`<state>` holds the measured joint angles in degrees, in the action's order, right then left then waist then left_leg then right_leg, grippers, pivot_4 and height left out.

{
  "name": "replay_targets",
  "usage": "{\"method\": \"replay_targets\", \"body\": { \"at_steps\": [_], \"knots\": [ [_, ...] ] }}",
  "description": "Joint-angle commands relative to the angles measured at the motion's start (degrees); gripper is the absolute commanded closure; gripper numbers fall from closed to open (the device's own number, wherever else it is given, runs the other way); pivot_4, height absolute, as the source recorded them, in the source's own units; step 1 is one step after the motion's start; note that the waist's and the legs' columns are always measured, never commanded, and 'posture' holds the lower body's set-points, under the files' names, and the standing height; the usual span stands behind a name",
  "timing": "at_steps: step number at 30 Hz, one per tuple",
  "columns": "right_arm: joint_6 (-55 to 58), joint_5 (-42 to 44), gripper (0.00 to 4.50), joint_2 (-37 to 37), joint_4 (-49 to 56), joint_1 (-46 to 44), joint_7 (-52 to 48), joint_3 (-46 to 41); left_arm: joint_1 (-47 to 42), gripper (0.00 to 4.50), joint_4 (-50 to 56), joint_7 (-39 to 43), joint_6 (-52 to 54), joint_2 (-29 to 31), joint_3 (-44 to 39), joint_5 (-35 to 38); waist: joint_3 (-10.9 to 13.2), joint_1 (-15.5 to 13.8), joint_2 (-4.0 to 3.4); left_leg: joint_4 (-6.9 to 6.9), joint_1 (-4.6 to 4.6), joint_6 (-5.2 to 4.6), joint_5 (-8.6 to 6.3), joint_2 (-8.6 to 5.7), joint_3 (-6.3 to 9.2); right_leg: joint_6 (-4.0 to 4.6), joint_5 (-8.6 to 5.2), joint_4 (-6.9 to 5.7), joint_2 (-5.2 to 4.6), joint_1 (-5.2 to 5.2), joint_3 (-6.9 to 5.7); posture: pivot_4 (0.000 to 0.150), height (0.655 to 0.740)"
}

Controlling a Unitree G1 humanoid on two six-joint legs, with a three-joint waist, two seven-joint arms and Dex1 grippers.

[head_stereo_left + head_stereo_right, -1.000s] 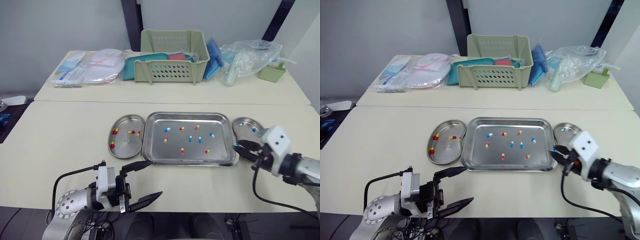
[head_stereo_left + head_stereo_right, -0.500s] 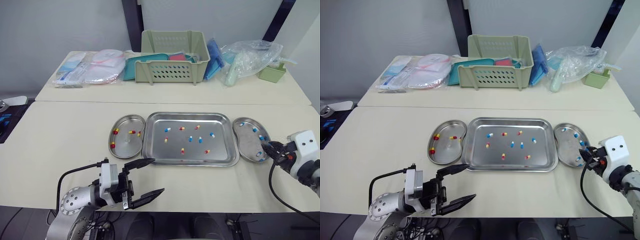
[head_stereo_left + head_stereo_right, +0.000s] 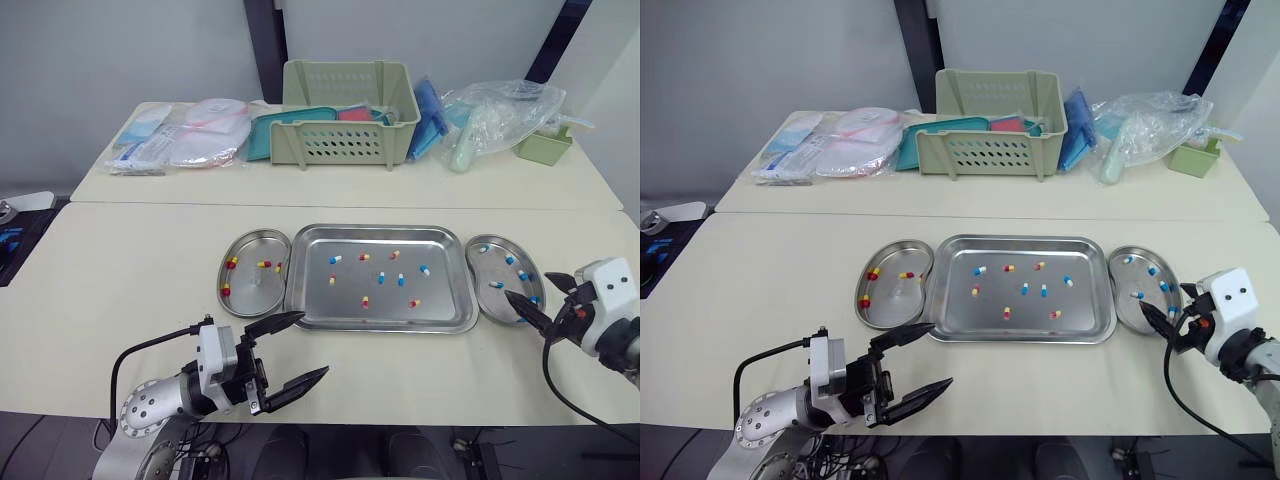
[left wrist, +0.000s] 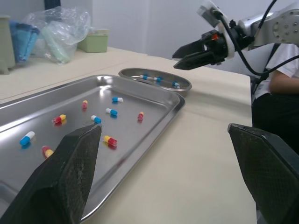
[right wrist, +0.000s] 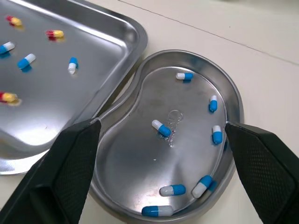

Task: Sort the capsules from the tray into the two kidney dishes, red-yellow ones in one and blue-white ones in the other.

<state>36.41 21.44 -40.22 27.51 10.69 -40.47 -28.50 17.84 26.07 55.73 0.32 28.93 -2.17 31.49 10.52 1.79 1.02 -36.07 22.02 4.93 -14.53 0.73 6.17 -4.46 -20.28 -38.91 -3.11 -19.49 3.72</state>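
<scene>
At the frame's right edge, the right gripper (image 3: 527, 285) hangs over the right kidney dish (image 5: 187, 154), its 2 fingers (image 5: 56, 177) spread, with blue-white capsules (image 5: 161, 128) lying between them. Lower left, the left gripper (image 3: 312, 343) gapes just short of the tray (image 3: 376, 324).

Clinical lab: steel kidney dishes (image 3: 250, 292), capsules (image 3: 334, 259), bagged medical supplies (image 3: 205, 135).

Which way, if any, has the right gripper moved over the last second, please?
Yes. The right gripper has moved to the robot's right, from the right rim of the tray to the near side of the right kidney dish.
</scene>
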Motion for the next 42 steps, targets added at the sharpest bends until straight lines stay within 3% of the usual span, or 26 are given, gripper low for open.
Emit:
{"method": "replay_targets", "body": {
  "at_steps": [1, 6, 9, 14, 26, 42],
  "knots": [
    [-5.4, 0.1, 0.05, -2.4, -1.1, 2.2, -3.9, -3.9, 2.1, 0.0, 3.5, -8.2, 6.9, 2.6, -7.2, 0.8, 0.0, 0.0, 0.0, 0.0, -0.01, 0.0, 0.0, 0.0, 0.0, 0.0, 0.0, 0.0, 0.0, 0.0, 0.0, 0.15, 0.74],
    [-14.6, -1.6, 0.05, -6.2, -5.4, 7.1, -10.5, -7.1, 2.2, 0.0, -1.1, -13.0, 11.9, 5.7, -19.4, 2.8, 0.0, 0.0, 0.01, -0.01, -0.04, 0.0, 0.0, -0.01, 0.01, -0.01, 0.0, 0.01, 0.0, 0.06, -0.02, 0.15, 0.74],
    [-23.9, -2.3, 0.05, -8.1, -10.6, 10.6, -17.4, -9.6, 3.7, 0.0, -8.8, -12.0, 12.6, 8.9, -26.9, 1.5, 0.0, 0.1, 0.03, 0.02, -0.08, 0.0, 0.0, 0.0, 0.01, 0.0, -0.01, 0.03, 0.0, 0.1, -0.04, 0.15, 0.74],
    [-27.8, -1.2, 0.05, -13.1, -18.7, 15.1, -27.3, -12.7, 6.3, 0.0, -20.0, -10.2, 10.4, 10.9, -32.6, -1.0, 0.0, 0.1, 0.07, 0.03, -0.15, -0.01, -0.01, -0.01, -0.08, 0.02, -0.02, 0.05, -0.02, 0.13, 0.02, 0.15, 0.74],
    [-30.8, -0.9, 0.05, -10.1, -15.9, 18.1, -28.5, -12.3, 9.8, 0.0, -26.7, -7.3, 6.3, 9.9, -34.2, -3.4, 0.1, 0.0, 0.21, 0.07, -0.15, 0.01, -0.02, 0.02, -0.03, 0.04, -0.04, 0.08, -0.02, 0.17, -0.03, 0.15, 0.74],
    [-30.7, 3.1, 0.05, -0.2, 0.7, 14.6, -22.0, 2.6, 14.5, 0.0, -13.2, -8.1, 13.7, 8.6, -34.2, -0.5, 0.1, 0.0, 0.22, 0.06, -0.17, 0.02, -0.01, 0.05, 0.0, 0.05, -0.04, 0.04, -0.01, 0.17, -0.04, 0.15, 0.74]
  ]
}}
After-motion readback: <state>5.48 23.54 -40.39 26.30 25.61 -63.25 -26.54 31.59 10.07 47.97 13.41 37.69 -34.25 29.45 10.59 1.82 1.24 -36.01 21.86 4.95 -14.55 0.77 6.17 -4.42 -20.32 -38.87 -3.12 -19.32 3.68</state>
